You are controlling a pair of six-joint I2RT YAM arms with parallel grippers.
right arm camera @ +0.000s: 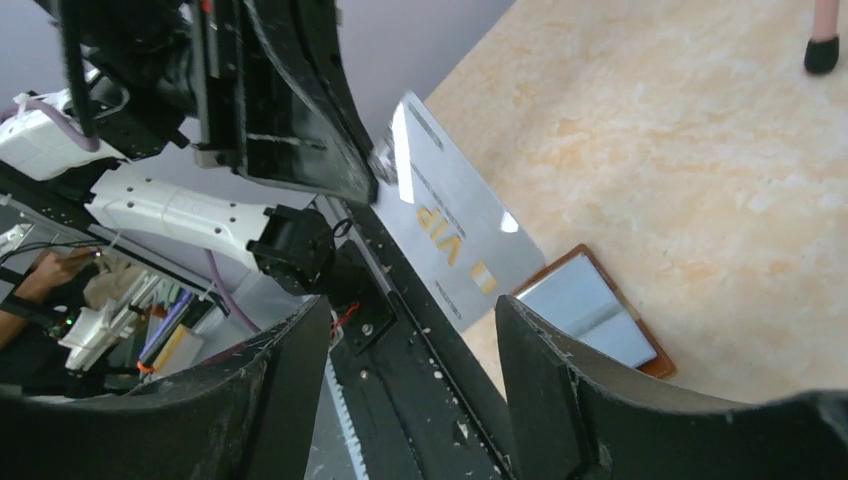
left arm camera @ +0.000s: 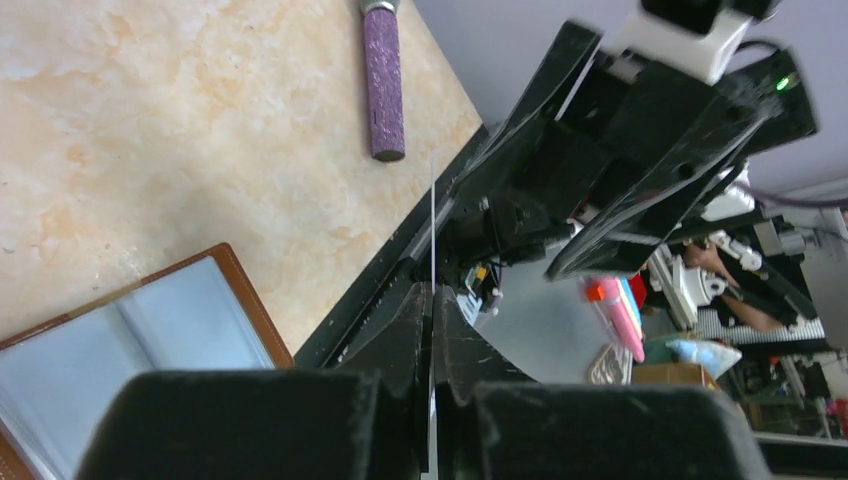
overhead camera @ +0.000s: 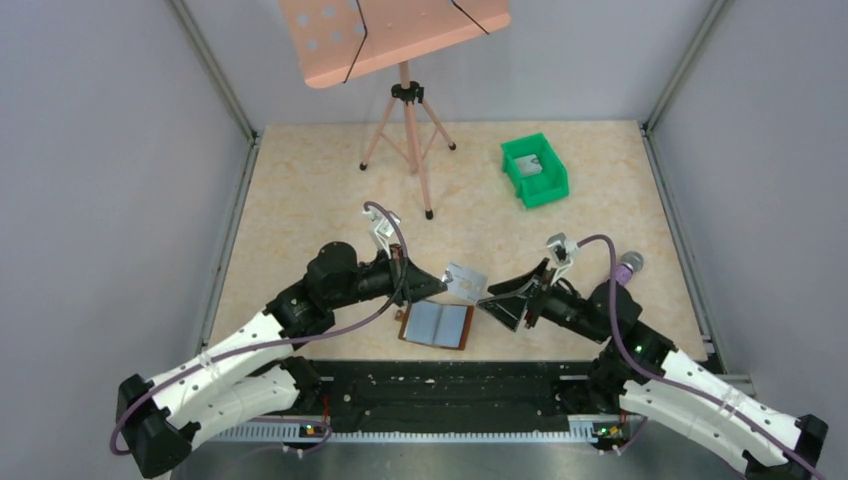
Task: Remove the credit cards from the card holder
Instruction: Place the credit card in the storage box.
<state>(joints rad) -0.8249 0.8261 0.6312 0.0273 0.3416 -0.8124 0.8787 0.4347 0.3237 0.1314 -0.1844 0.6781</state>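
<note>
The brown card holder lies open on the table near the front edge, its blue-grey panels up; it also shows as the card holder and the card holder. Above it, my left gripper is shut on one end of a silvery credit card. In the left wrist view the credit card is a thin edge pinched in my left gripper. My right gripper stands open just right of the card, apart from it. The right wrist view shows the credit card beyond my right gripper.
A green bin stands at the back right with a grey card inside. A pink music stand on a tripod stands at the back centre. Grey walls enclose the table on three sides.
</note>
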